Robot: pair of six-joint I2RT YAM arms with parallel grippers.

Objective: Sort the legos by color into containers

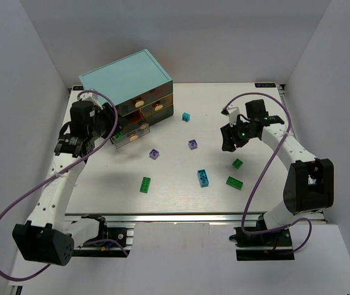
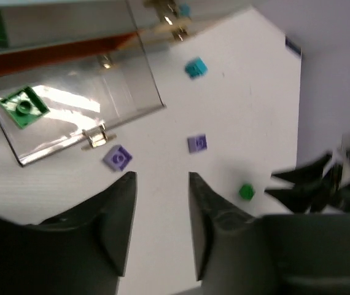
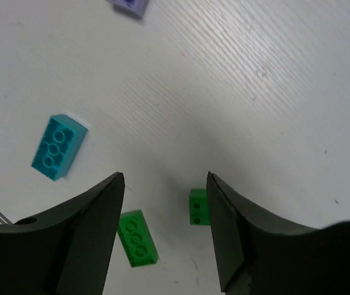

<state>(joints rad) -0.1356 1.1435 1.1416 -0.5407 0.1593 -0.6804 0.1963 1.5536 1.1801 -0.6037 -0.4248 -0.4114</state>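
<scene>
The light-teal cabinet (image 1: pixel 126 77) stands at the back left. Its left middle translucent drawer (image 2: pixel 135 92) is pulled out, and a green lego (image 2: pixel 23 106) lies in it. My left gripper (image 1: pixel 108 128) hovers open and empty just in front of that drawer (image 1: pixel 129 136); in the left wrist view the gripper (image 2: pixel 161 178) is above bare table beside a purple lego (image 2: pixel 118 157). My right gripper (image 1: pixel 228 140) is open and empty, above a small green lego (image 3: pixel 198 206) that lies by its right finger. A longer green lego (image 3: pixel 137 237) and a cyan lego (image 3: pixel 58 146) lie nearby.
Loose on the table are a small cyan lego (image 1: pixel 186 116), two purple legos (image 1: pixel 193 144) (image 1: pixel 155 153), a green lego (image 1: pixel 145 184), a cyan lego (image 1: pixel 203 177) and two green legos (image 1: pixel 237 163) (image 1: pixel 234 182). A reddish shape (image 2: pixel 58 52) shows through the drawer above. White walls enclose the table.
</scene>
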